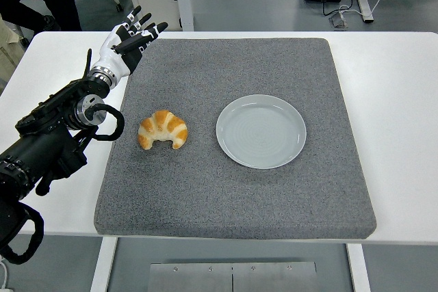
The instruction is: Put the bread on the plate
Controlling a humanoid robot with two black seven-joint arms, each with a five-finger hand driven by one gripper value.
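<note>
A golden croissant [163, 129] lies on the grey mat [233, 189], left of centre. To its right sits a pale round plate [261, 130] with nothing on it. My left hand [134, 37] hovers over the mat's far left corner, well behind the croissant, with its fingers stretched out and nothing in them. The black left arm [48, 141] reaches in from the lower left. My right arm does not show.
The mat covers most of the white table [404, 100]. A person stands at the top left beyond the table. Cables and a black box lie on the floor at the top right.
</note>
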